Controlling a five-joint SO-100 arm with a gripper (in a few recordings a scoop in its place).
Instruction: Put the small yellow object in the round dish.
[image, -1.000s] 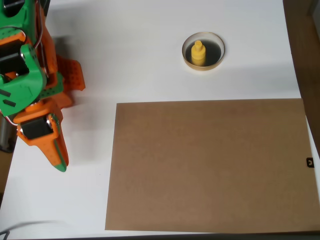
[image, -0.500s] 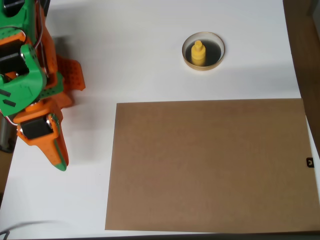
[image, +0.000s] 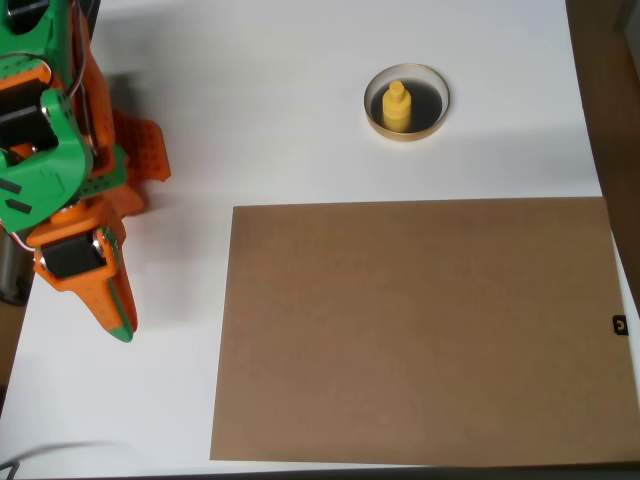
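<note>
Orange and green, the two-finger gripper (image: 118, 315) sits at the left edge of the overhead view, its pointed fingers pressed together with no gap between them and nothing held, the green-tipped end aimed toward the bottom of the picture. Above it the green and orange arm (image: 50, 150) rises toward the top left corner. Well apart from it, near the top and right of centre, the small shallow round dish with a dark inside and a pale tan rim (image: 434, 121) rests on the white table (image: 250, 100). The tiny yellow plastic piece, a round base with a narrower knob on top (image: 397, 106), stands upright inside the dish, slightly left of its middle, with the dark floor showing around it. A large rectangular sheet of brown cardboard (image: 420, 330) lies flat over the lower right part of the table, its upper edge a little below the dish and not touching it.
</note>
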